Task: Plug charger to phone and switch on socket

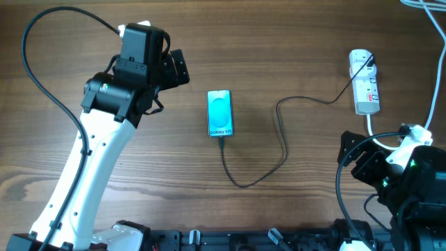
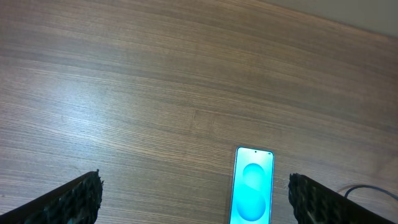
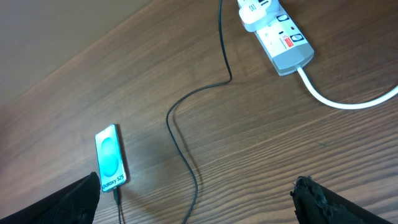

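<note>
The overhead view looks straight down on the whole desk (image 1: 293, 42). Both wrist views hang high, tilted downward, and share the phone (image 2: 253, 185) with it.

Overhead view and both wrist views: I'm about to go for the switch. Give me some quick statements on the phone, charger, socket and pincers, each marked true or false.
1. The phone lies screen up and glows teal. True.
2. The charger runs from the socket to the lettered end of the phone. True.
3. The left pincer is shut on the charger. False: it is open and holds nothing.
4. In the overhead view the socket lies left of the phone. False: it lies to the right, on the right arm's side.
5. The right pincer grips the phone. False: it is open and empty, apart from the phone.
</note>
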Robot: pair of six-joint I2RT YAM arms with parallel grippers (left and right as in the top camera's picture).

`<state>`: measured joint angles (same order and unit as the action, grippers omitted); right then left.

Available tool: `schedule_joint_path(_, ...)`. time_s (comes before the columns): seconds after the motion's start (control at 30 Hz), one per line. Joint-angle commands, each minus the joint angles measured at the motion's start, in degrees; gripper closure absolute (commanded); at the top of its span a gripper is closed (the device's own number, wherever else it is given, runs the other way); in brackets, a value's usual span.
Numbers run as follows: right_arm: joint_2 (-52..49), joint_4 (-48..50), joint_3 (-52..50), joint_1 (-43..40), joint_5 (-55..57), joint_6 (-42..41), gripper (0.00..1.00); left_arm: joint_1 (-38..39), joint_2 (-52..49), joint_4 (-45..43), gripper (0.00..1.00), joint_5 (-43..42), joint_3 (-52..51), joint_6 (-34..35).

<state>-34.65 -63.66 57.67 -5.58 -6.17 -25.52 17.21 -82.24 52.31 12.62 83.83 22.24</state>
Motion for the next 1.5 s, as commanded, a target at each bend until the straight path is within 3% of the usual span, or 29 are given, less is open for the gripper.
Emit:
schedule_joint_path(0.0, -0.26, -0.04, -0.39, 0.28, 0.07, -0.37, 0.00, -0.11, -0.33, -0.15, 0.00, 0.94, -0.15, 0.72)
schedule_joint_path(0.13, -0.42, -0.20, -0.42, 0.28, 1.84, 0.09, 0.00, -0.11, -0.33, -0.15, 0.00, 0.94, -0.15, 0.72)
schedule_joint_path(0.27, 3.37, 2.67, -1.97, 0.28, 1.73, 6.60, 0.00, -0.11, -0.33, -0.15, 0.00, 0.94, -0.15, 0.72)
schedule_joint_path(0.5, 21.11, 19.04, -16.44, 0.72, -4.94, 12.46, 0.00, -0.11, -0.33, -0.15, 0.00, 0.94, -0.15, 0.72)
schedule_joint_path(0.8, 32.09, 37.64, -34.69, 6.49, -4.90, 12.46, 0.00, -0.11, -0.33, -0.15, 0.00, 0.94, -0.15, 0.72)
schedule_joint_path(1.37, 34.47, 71.21, -56.89, 6.97, -3.80, 15.02, 0.00, -0.11, -0.33, -0.15, 0.00, 0.94, -0.15, 0.72)
schedule_joint_path(1.47, 34.47, 71.25, -57.40, 6.97, -3.17, 16.09, 0.00, -0.11, -0.33, -0.15, 0.00, 0.94, -0.15, 0.72)
